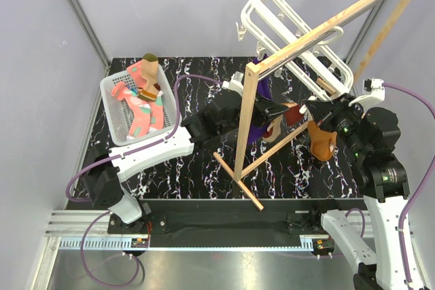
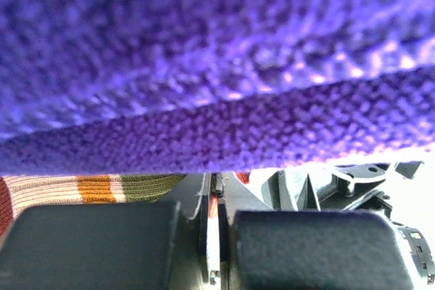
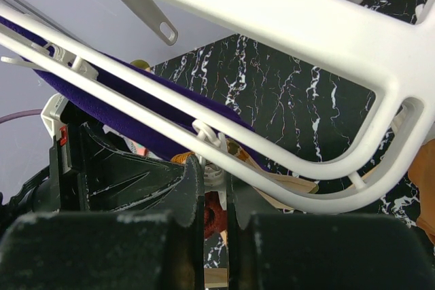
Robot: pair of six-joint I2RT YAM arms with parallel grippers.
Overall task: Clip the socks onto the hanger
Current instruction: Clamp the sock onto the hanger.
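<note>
The glossy white double-barred hanger (image 3: 285,15) tilts at one o'clock, right gripper (image 3: 216,198) pinched on its small dangling clip (image 3: 212,142), left gripper (image 2: 216,219) pressed together beneath nubbly purple cloth (image 2: 204,66), pink socks (image 1: 139,110) heaped in the mesh basket (image 1: 111,113) at ten o'clock.

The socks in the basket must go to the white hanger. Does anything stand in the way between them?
Yes. Between the socks in the basket and the hanger, the left arm reaches across, and the wooden stand's post rises there. A purple cloth hangs by the hanger.
</note>
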